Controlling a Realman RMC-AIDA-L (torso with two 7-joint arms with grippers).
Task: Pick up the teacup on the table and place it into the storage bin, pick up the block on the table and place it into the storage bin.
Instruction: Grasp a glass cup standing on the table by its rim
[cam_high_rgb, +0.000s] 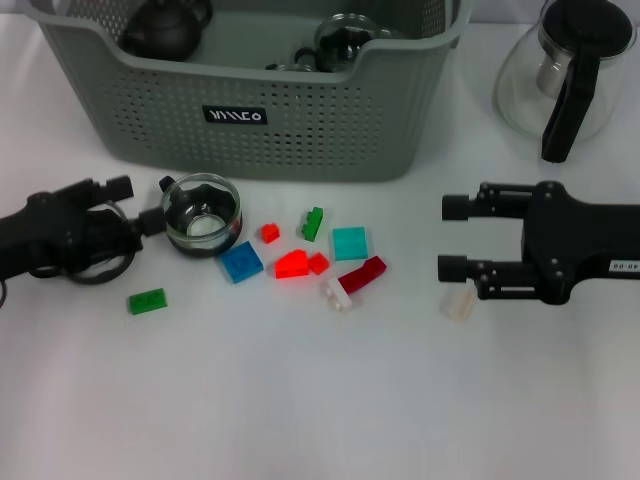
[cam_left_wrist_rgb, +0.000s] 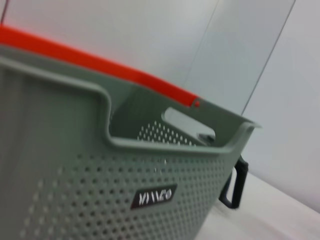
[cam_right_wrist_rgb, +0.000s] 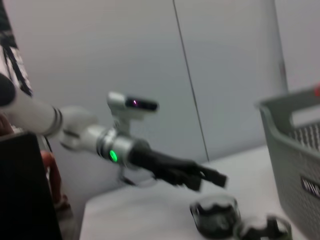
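Your left tool (cam_high_rgb: 150, 207), tips spread, sits level just beside the teacup (cam_high_rgb: 202, 215) before the storage bin (cam_high_rgb: 300, 120); straddle its rim squarely before pinching, while your right tool (cam_high_rgb: 452, 238), also spread, is near the blocks (cam_high_rgb: 300, 263).

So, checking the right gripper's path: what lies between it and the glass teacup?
Head view: loose blocks lie between the right gripper and glass teacup.

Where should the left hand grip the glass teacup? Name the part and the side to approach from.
Grip the rim wall of the glass teacup, probably from the robot's left. It stands upright, mouth up, and the left hand is already beside that side. Blocks crowd its other side, and the storage bin stands close behind.
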